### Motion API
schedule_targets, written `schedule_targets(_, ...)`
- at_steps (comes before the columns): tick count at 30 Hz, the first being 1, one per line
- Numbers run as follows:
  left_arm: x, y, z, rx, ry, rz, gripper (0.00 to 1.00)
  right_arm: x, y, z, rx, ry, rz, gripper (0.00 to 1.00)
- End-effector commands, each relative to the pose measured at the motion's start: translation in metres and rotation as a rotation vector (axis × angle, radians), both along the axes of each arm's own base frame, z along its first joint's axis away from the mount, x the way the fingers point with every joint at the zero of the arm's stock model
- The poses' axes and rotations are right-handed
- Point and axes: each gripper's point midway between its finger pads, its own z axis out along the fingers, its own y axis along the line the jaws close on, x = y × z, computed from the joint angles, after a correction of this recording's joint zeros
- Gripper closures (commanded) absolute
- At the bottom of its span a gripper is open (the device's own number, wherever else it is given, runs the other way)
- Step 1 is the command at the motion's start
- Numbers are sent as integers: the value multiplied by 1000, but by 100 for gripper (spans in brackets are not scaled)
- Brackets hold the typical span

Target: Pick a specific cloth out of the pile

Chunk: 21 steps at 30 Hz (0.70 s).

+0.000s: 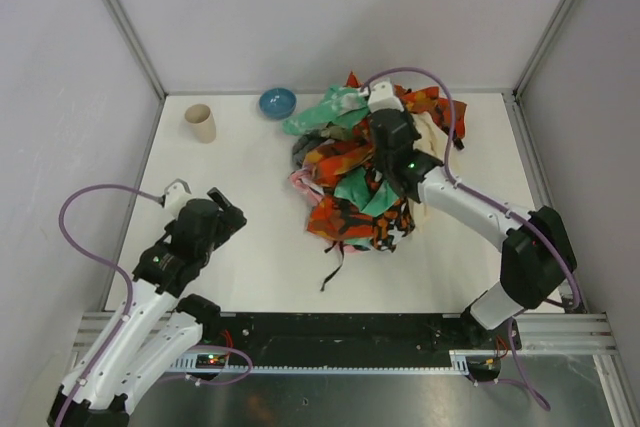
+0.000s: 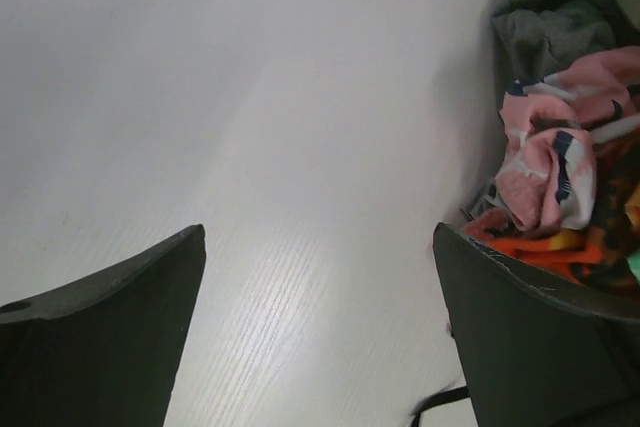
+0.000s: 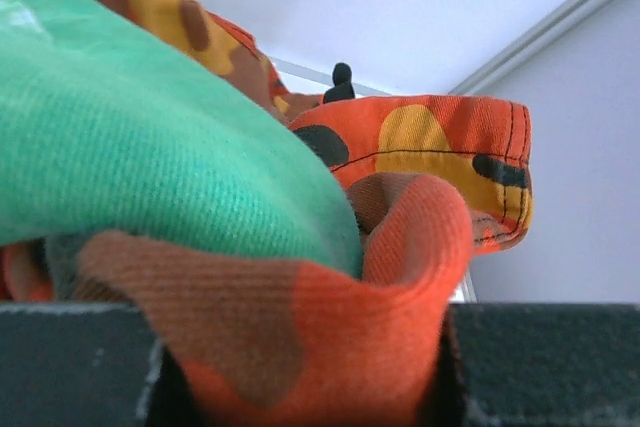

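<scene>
Left gripper [image 1: 226,209]: lower left of the top view; jaws spread wide, holding nothing, hovering over the table [image 1: 260,277]; it faces the pile's left edge.
Cup [image 1: 200,123], bowl [image 1: 277,102]: upper left, well apart from the work.
Grey cloth [image 2: 548,32]: upper right of the left wrist view, at the pile's left edge; it touches the pink cloth [image 2: 545,162] below it in frame; only partly exposed.
Pile [image 1: 365,172]: centre right of the top view.
Right gripper [image 3: 300,377]: sunk in the top of the pile; jaws wide apart around a fold of orange cloth [image 3: 400,247]; mint cloth [image 3: 150,147] lies against that fold.
Handling note: a pinch by the right gripper here looks to be on the wrong piece; at best it clears cover, so lift slowly and let tangled neighbours fall; the left gripper looks better placed; come in low, nip a grey fold only, clear of the pink, and draw it out leftward.
</scene>
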Motion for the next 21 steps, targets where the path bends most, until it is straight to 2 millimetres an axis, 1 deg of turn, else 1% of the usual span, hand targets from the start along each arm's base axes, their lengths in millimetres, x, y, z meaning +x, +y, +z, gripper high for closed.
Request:
schedule_targets(1, 13, 4, 23, 4, -52, 52, 0, 43, -42, 59, 183, -175, -77, 100)
schedule_targets(2, 14, 4, 24, 8, -47, 54, 0, 55, -48, 47, 195, -138, -79, 100)
schedule_targets(3, 16, 3, 24, 10, -43, 54, 0, 66, -61, 41, 226, -124, -103, 100)
schedule_targets(4, 17, 2, 24, 14, -35, 54, 0, 76, -70, 26, 238, -84, -128, 100)
schedule_targets(5, 19, 2, 24, 18, -30, 53, 0, 85, -86, 16, 266, -59, -169, 100)
schedule_targets(6, 20, 1, 23, 23, -24, 54, 0, 92, -105, -5, 273, -6, -218, 100)
schedule_targets(7, 21, 1, 22, 27, -17, 55, 0, 98, -118, -17, 309, 19, -262, 100)
schedule_targets(8, 22, 1, 22, 30, -10, 55, 0, 101, -135, -41, 341, 78, -310, 100)
schedule_targets(9, 23, 0, 20, 31, -4, 53, 0, 105, -146, -57, 376, 119, -345, 100)
schedule_targets(10, 24, -2, 20, 30, 2, 49, 0, 105, -160, -84, 408, 187, -392, 100)
schedule_targets(11, 25, -3, 19, 30, 6, 45, 0, 106, -169, -102, 437, 237, -423, 100)
schedule_targets(12, 26, -4, 19, 31, 10, 41, 0, 104, -178, -131, 462, 319, -461, 100)
schedule_targets(13, 27, -5, 18, 31, 12, 36, 0, 104, -184, -148, 486, 373, -484, 100)
schedule_targets(14, 28, -7, 19, 29, 14, 30, 0, 101, -189, -169, 511, 447, -510, 100)
schedule_targets(15, 29, -9, 18, 27, 18, 24, 0, 94, -192, -193, 520, 527, -537, 100)
schedule_targets(16, 31, -11, 18, 23, 20, 15, 0, 90, -193, -207, 531, 578, -550, 100)
schedule_targets(18, 33, -16, 17, 15, 25, -5, 0, 82, -192, -229, 539, 648, -560, 99)
schedule_targets(21, 35, -21, 14, 8, 34, -26, 0, 73, -191, -245, 544, 698, -565, 95)
